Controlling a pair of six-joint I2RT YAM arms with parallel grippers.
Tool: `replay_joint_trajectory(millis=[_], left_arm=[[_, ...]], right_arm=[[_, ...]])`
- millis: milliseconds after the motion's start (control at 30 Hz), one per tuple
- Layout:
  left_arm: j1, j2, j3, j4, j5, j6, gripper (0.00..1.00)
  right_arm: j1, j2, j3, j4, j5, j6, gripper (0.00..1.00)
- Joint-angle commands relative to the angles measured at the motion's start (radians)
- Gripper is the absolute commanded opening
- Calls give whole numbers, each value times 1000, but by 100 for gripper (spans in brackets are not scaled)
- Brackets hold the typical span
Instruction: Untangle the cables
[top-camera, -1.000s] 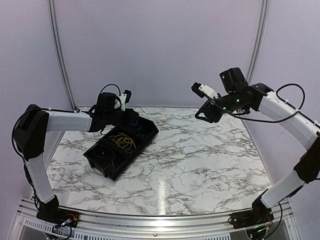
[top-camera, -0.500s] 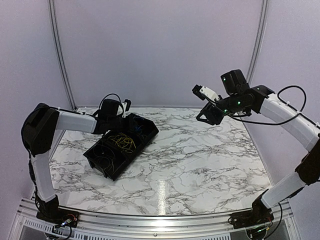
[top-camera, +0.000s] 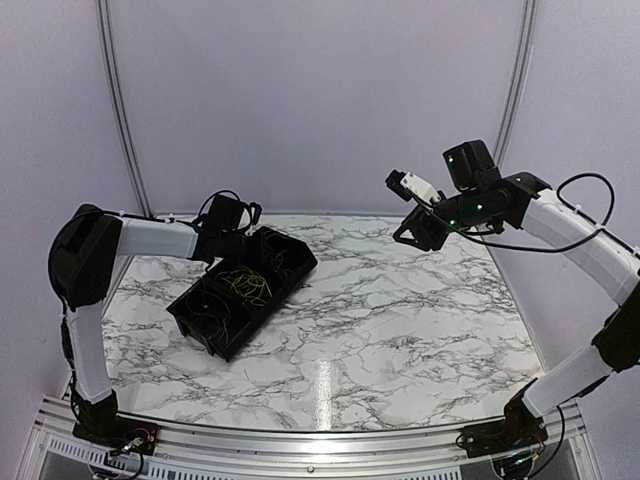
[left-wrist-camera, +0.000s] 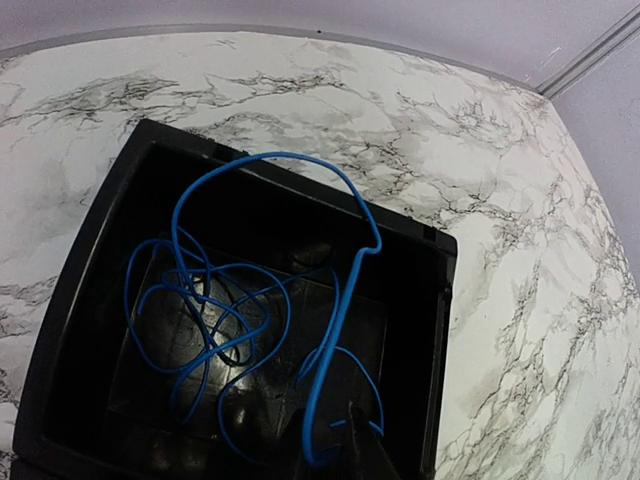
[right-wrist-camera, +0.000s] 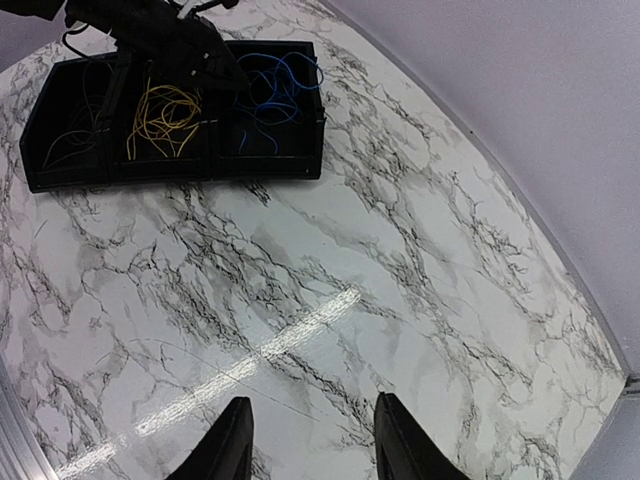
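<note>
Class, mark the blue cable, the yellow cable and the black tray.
blue cable (left-wrist-camera: 339, 312), left wrist view, its long near strand.
yellow cable (right-wrist-camera: 163, 120), right wrist view, middle of its loops.
black tray (top-camera: 270, 300), top external view, its near outer wall.

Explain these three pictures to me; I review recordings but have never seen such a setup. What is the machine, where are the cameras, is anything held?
The machine is a left arm and a right arm, bolted at the near edge of a marble-patterned table. The wide picture comes from a fixed camera above and behind them; the other two come from a camera on each wrist. On the table sits a black tray with three compartments: blue cables, yellow cables and dark cables. The left claw is low over the blue compartment with a blue strand passing through it; whether it is clamped I cannot tell. The right claw hangs high above the table, open and empty.
</note>
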Motion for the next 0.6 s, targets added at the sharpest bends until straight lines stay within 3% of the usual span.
replay_joint_trajectory(millis=[0, 167, 567], left_arm=[[3, -80, -46, -55, -12, 0, 13], [2, -159, -101, -38, -15, 22, 2], [3, -13, 72, -231, 21, 38, 1]], right_arm=[[-5, -37, -8, 23, 0, -9, 42], [-5, -42, -11, 26, -3, -5, 42], [-6, -65, -19, 24, 2, -5, 43]])
